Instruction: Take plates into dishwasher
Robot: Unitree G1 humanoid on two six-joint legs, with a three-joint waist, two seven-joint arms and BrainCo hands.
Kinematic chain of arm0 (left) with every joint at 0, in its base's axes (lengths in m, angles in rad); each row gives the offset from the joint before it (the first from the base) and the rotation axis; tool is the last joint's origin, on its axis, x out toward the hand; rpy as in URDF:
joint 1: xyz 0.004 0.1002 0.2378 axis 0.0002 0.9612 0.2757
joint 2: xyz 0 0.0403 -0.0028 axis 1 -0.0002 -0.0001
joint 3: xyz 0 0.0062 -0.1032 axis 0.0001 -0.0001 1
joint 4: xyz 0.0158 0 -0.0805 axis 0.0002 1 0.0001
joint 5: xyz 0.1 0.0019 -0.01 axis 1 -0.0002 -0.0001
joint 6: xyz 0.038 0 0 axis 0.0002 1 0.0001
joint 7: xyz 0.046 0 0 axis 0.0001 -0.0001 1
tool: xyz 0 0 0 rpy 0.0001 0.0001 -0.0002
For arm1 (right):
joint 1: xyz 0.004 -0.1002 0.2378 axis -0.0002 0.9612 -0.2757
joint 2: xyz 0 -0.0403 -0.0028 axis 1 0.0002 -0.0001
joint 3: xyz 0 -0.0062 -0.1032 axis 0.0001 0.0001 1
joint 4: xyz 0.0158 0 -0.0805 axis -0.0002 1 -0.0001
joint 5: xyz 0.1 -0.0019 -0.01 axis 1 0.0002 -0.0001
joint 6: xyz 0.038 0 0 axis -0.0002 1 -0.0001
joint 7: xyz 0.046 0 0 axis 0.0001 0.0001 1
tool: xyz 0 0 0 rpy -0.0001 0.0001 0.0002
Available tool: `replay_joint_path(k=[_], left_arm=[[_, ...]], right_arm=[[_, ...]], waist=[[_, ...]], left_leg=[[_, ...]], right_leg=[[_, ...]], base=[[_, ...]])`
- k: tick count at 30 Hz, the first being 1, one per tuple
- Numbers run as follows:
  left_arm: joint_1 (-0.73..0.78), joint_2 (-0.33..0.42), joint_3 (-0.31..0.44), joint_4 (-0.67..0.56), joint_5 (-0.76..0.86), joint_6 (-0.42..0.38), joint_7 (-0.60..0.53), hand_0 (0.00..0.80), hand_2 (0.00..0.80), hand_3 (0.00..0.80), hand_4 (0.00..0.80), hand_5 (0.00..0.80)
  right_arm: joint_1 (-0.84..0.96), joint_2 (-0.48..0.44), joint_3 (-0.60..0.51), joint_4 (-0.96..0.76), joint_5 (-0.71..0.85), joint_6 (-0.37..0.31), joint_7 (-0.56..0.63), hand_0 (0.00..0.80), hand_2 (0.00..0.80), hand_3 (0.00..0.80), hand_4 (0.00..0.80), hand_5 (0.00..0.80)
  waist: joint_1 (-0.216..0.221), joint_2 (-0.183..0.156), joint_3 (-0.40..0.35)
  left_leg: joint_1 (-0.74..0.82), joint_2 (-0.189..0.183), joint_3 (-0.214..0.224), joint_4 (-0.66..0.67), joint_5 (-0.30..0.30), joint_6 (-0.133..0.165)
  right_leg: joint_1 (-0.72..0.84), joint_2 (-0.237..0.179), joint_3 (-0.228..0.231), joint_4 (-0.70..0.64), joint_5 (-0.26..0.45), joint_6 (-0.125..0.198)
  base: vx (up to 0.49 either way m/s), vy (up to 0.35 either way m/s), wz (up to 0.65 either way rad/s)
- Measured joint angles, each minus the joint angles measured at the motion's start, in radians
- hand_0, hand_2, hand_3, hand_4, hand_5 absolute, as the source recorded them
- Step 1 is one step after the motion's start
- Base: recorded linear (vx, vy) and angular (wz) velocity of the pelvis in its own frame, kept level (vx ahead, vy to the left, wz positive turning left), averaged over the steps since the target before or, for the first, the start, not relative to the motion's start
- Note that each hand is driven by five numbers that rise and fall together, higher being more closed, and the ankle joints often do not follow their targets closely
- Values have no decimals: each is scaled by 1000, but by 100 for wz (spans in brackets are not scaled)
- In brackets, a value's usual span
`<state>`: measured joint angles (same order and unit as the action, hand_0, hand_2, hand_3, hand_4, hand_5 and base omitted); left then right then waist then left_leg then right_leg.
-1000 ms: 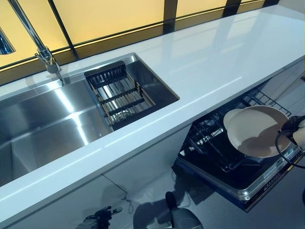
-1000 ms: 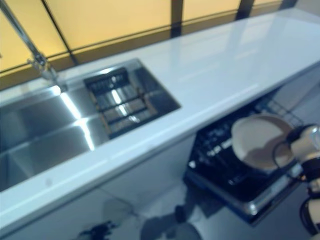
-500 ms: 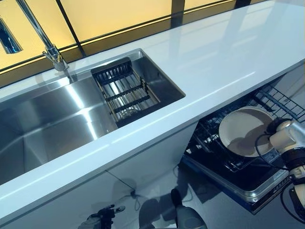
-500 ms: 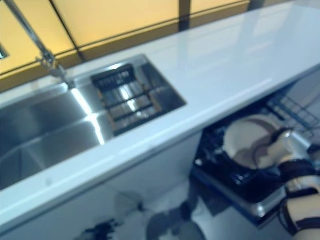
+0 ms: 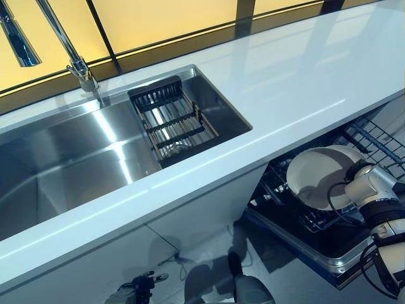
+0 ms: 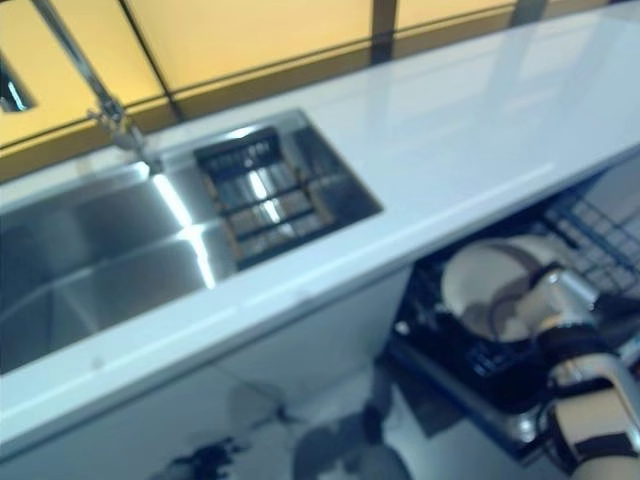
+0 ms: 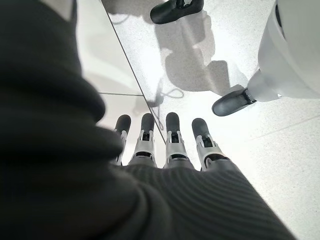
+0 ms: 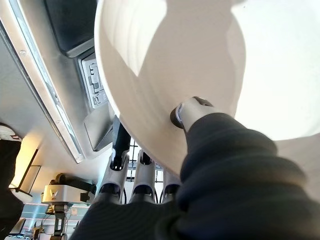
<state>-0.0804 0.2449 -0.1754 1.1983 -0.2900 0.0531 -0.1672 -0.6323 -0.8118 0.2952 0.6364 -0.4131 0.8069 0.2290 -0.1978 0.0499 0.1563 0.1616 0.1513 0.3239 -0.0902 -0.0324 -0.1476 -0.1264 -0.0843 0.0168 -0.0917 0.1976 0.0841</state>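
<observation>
Fingers of the right hand (image 8: pixel 150 180) curl under the rim of the white plate (image 5: pixel 316 177) while the thumb presses on its upper face — a pinch on one edge only. At the lower right of the left eye view the plate hangs tilted, just above the dark wire rack (image 5: pixel 297 212) of the open dishwasher (image 5: pixel 329 253), not yet slotted between the tines as far as I can tell.

With the grip at a single edge, I judge the plate could pivot or slip if its lower rim catches a tine on the way down; a knock against the worktop (image 5: pixel 285 82) edge above is also possible.

The left hand (image 7: pixel 167 145) hangs over the floor, fingers straight and holding nothing.

The rack shows another white plate, partly behind the held one. At the centre left, the steel sink (image 5: pixel 69 158) holds only a black slatted drainer (image 5: pixel 171 120) — no plates in view there.
</observation>
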Motion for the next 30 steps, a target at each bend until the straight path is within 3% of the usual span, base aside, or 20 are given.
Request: replay_joint_path(k=[6, 12, 15, 28, 29, 30], left_arm=[[0, 0, 0, 7, 1, -2, -1, 0, 0, 0, 0, 0], [-5, -1, -1, 8, 1, -2, 0, 0, 0, 0, 0, 0], [-5, -1, -1, 8, 2, -2, 0, 0, 0, 0, 0, 0], [-4, -1, 0, 8, 2, -2, 0, 0, 0, 0, 0, 0], [-4, -1, 0, 9, 2, -2, 0, 0, 0, 0, 0, 0], [-4, -1, 0, 9, 2, -2, 0, 0, 0, 0, 0, 0]], right_arm=[[2, 19, 23, 72, 0, 5, -17, 800, 800, 800, 800, 800], [31, 103, 60, 95, -7, 4, 8, 800, 800, 800, 800, 800], [33, 106, 75, 95, -13, 4, 8, 800, 800, 800, 800, 800], [102, 108, 75, 73, -69, -16, 32, 800, 800, 800, 800, 800], [105, 109, 75, 71, -69, -17, 32, 596, 596, 596, 596, 596], [106, 109, 75, 71, -68, -17, 32, 69, 69, 69, 69, 69]], waist=[[10, -6, -3], [25, -5, -3], [27, -5, -3], [44, -19, -11], [44, -22, -13], [45, -26, -15]], left_leg=[[1, 2, -1, 0, 0, 0], [-1, 1, -9, 2, 0, 0], [-4, 1, -29, 3, 0, 0], [-4, 2, -32, 0, 0, 0], [-4, 2, -32, 0, 0, 0], [-4, 3, -32, 0, 0, 0]], right_leg=[[1, 1, -1, 0, 0, 0], [1, -1, -2, 0, 0, -1], [2, -1, -5, 0, 0, -1], [3, -1, -5, 1, 1, -2], [3, -1, -5, 1, 1, -2], [3, -1, -6, 1, 1, -2]], base=[[0, 0, 0], [0, 0, 0], [4, -5, 2], [0, 0, 0], [0, 0, 0], [0, 0, 0]])
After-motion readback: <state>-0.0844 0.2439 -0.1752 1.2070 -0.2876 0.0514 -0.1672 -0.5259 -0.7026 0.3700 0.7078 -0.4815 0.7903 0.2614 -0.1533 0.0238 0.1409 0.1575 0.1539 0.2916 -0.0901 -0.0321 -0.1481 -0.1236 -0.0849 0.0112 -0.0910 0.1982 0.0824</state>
